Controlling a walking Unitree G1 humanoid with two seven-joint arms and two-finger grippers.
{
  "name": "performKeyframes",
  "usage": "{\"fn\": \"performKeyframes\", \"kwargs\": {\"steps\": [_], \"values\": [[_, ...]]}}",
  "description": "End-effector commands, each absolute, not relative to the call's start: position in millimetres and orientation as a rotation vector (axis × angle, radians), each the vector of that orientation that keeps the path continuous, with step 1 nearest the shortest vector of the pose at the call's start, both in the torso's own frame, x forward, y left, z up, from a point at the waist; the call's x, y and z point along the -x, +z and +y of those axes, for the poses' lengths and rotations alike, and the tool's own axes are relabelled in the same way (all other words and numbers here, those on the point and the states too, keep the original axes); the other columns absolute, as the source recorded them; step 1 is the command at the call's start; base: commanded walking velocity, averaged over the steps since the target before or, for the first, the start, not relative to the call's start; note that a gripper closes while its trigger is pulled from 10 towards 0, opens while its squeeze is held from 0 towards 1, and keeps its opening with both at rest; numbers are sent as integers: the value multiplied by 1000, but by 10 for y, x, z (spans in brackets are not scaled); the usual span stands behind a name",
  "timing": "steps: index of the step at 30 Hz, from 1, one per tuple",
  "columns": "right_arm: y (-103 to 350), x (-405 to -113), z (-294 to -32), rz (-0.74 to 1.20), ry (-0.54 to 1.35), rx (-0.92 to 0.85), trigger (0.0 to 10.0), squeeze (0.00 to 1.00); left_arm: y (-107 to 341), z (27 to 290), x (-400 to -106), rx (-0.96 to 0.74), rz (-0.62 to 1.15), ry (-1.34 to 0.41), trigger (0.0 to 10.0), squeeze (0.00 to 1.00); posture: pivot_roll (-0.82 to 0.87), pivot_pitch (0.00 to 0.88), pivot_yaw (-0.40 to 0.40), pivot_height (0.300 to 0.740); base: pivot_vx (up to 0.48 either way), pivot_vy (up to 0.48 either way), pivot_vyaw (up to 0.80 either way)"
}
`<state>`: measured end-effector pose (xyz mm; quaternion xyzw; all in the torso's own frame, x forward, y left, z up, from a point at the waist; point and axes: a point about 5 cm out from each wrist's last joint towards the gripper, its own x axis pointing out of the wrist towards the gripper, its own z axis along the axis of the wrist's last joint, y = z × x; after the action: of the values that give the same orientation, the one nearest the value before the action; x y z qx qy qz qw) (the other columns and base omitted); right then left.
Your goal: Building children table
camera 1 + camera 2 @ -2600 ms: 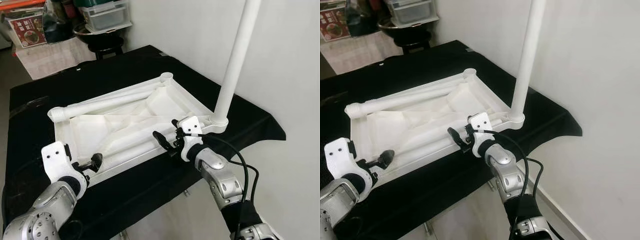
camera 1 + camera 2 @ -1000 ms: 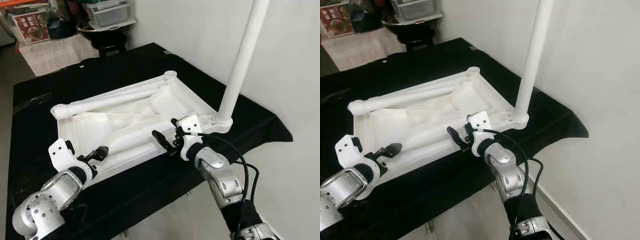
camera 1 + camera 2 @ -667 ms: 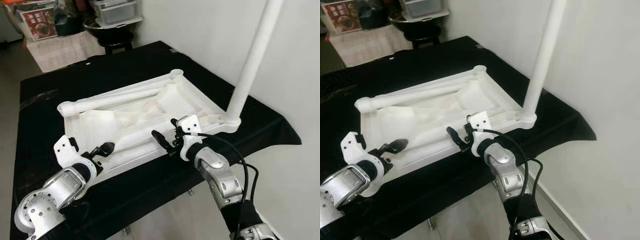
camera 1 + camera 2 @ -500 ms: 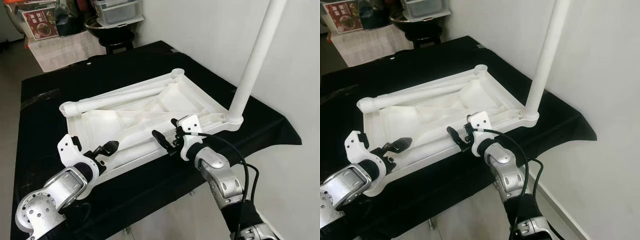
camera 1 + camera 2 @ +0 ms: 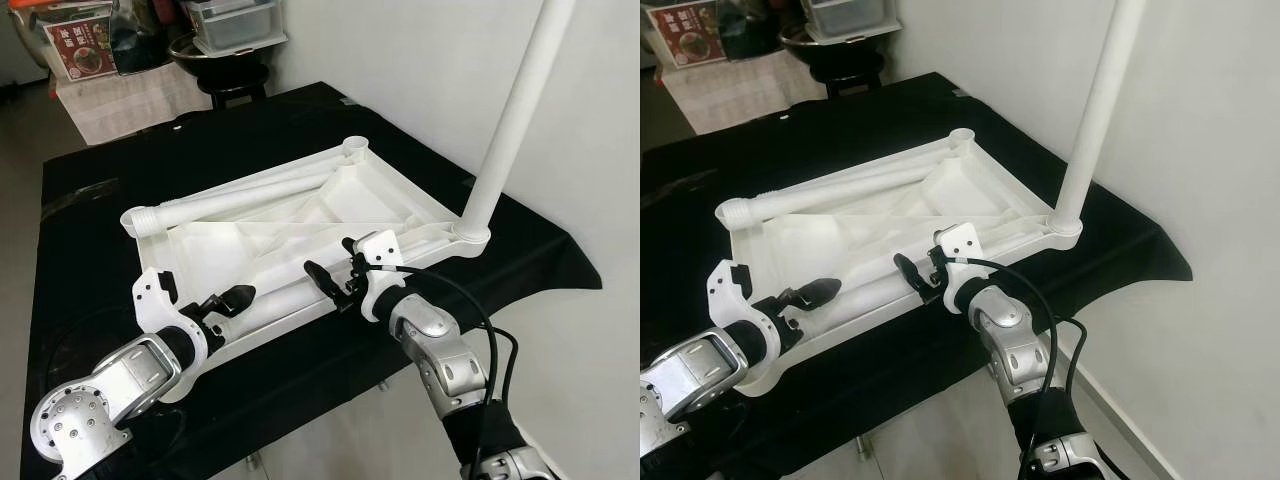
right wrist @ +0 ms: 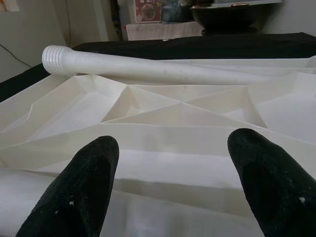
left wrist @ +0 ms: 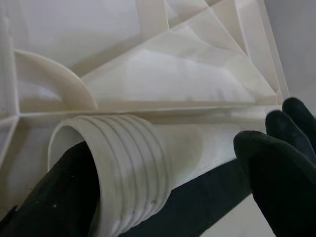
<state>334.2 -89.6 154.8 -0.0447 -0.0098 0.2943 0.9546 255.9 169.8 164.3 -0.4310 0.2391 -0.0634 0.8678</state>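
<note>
A white plastic tabletop [image 5: 330, 205] lies upside down on a black-covered table. One white leg [image 5: 510, 110] stands upright in its near right corner socket. A second leg [image 5: 240, 195] lies loose along the far rim. A third leg [image 5: 280, 272] lies along the near rim, with its threaded end [image 7: 128, 163] toward my left. My left gripper [image 5: 236, 298] is open, one finger on each side of that threaded end. My right gripper [image 5: 325, 282] is open over the same leg's middle, its fingertips [image 6: 84, 182] spread wide and holding nothing.
The black cloth [image 5: 90, 210] covers the whole table and drops off at the near edge and the right corner. A white wall [image 5: 590, 120] runs close behind the upright leg. A black stool with a bowl and a plastic box [image 5: 220, 50] stands beyond the table.
My left gripper has moved forward and right along the near rim to the threaded end of the lying leg. The view has shifted a little; the right arm has stayed put.
</note>
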Motion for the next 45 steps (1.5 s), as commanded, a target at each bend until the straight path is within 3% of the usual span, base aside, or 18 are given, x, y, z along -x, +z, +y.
{"fn": "performKeyframes", "kwargs": {"steps": [1, 16, 22, 23, 26, 27, 41, 45], "values": [[1546, -3318, -879, -16, 608, 82, 10000, 0, 1389, 1329, -2379, 1082, 609, -189, 10000, 0, -72, 121, 69, 740, 0, 0, 0], [1551, -3321, -876, -16, 607, 81, 10000, 0, 1476, 1119, -2320, 1020, 678, -426, 10000, 0, -73, 125, 68, 740, 0, 0, 0], [1555, -3320, -873, -16, 607, 81, 10000, 0, 1407, 1192, -2293, 990, 729, -440, 10000, 0, -71, 127, 70, 740, 0, 0, 0], [1555, -3321, -870, -16, 606, 80, 10000, 0, 1399, 1205, -2294, 1000, 730, -440, 3765, 0, -70, 127, 70, 740, 0, 0, 0], [1555, -3322, -868, -16, 606, 80, 10000, 0, 1395, 1214, -2294, 1008, 730, -441, 3765, 0, -70, 127, 70, 740, 0, 0, 0], [1556, -3322, -865, -17, 606, 81, 10000, 0, 1386, 1232, -2293, 1010, 732, -440, 0, 0, -70, 128, 71, 740, 0, 0, 0], [1566, -3329, -888, -10, 593, 49, 10000, 0, 1442, 1363, -2345, 1005, 698, -412, 0, 0, -61, 118, 69, 740, 0, 0, 0], [1622, -3416, -1049, 10, 506, -181, 10000, 0, 1607, 1476, -2426, 986, 601, -353, 0, 0, -51, 108, 63, 740, 0, 0, 0]]}}
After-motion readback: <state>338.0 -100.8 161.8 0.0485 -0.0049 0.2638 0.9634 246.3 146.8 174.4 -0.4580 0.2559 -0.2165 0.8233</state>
